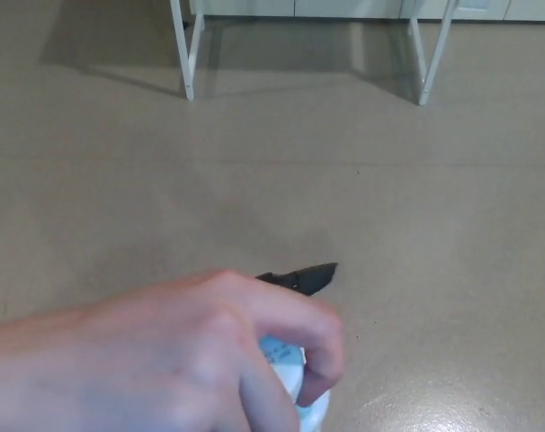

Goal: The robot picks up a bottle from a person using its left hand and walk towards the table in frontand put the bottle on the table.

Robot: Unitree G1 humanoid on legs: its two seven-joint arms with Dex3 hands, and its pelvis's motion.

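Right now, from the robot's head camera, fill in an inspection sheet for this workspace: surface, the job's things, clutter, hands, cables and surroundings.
Surface: beige floor, with a glossy reflection at the lower right. No tabletop is in view, only white table legs at the top.
Job's things: bottle, of which only a white and pale blue part shows, gripped from above by a person's hand.
Clutter: nothing seen.
Hands: left hand, a black part showing just beyond the person's hand; open or shut cannot be told. Right hand not in view.
Cables: nothing seen.
Surroundings: pale cabinet fronts along the top edge, behind the table legs.
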